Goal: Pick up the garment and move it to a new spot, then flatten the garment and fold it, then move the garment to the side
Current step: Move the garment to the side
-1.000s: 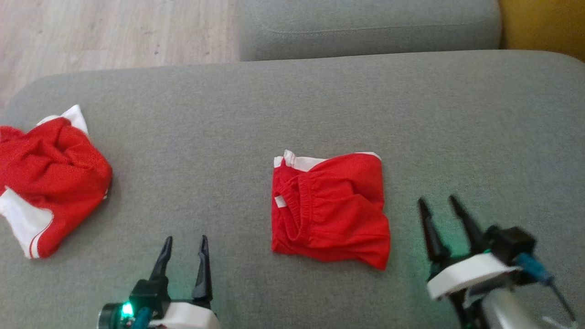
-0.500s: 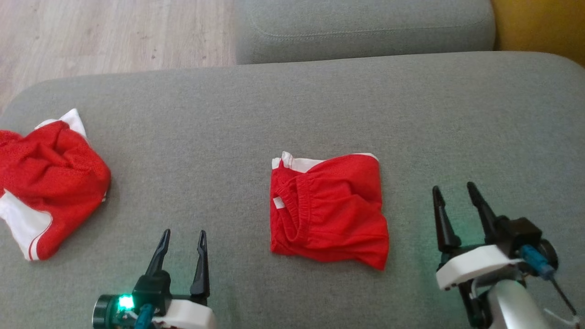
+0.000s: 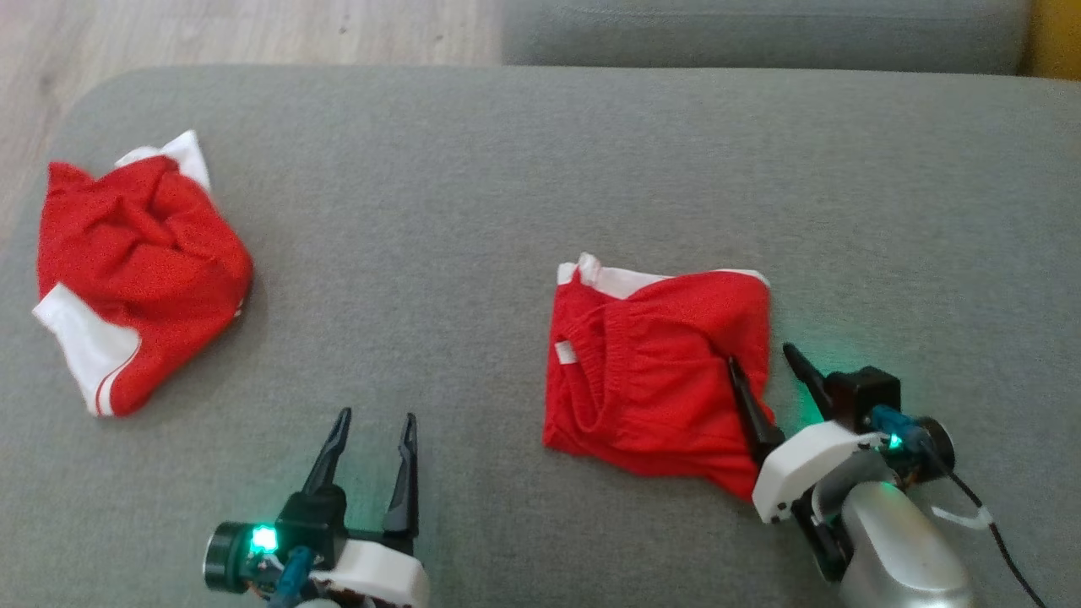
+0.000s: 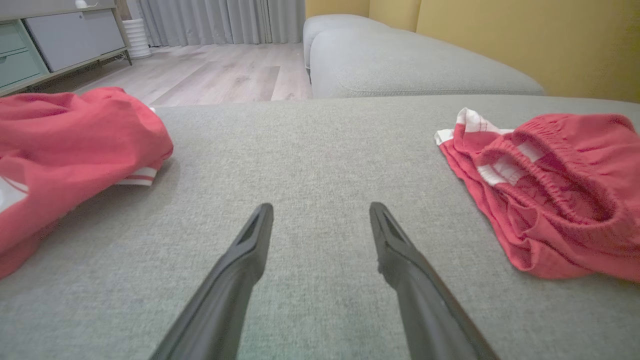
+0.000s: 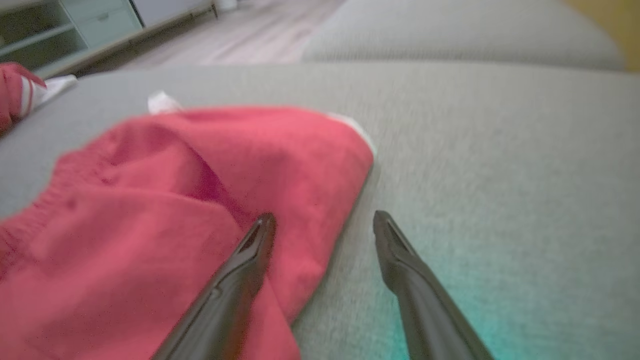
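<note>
Closest to you, your left tool [image 3: 377, 414] sits low on the left over bare sofa seat [image 3: 473, 211]. Its two fingers are spread apart with nothing between them. In the left wrist view, the left tool [image 4: 321, 206] points across grey fabric alone, well clear of both pieces of clothing.

Your right tool [image 3: 760, 355] is at the lower right, also spread wide and holding nothing. It straddles the right edge of the red shorts [image 3: 659, 371]. In the right wrist view, one finger of the right tool [image 5: 324, 215] lies over the red cloth [image 5: 175, 200] and the other over grey seat just beside it. You cannot tell whether the finger actually touches the fabric.

The shorts lie folded near the middle of the seat, a little to your right. The elastic waistband faces left and white trim shows along the far edge. The left wrist view shows them [image 4: 550, 200] off to the right, with the waistband gaping.

Farther left, a second red garment [image 3: 135, 262] with white panels lies crumpled near the seat's left edge, well apart from the shorts.

Beyond the seat are another grey cushion [image 3: 760, 34] and wooden floor [image 3: 253, 29]. The left wrist view adds a yellow sofa backrest, a cabinet [image 4: 50, 40] and curtains [image 4: 220, 20].
</note>
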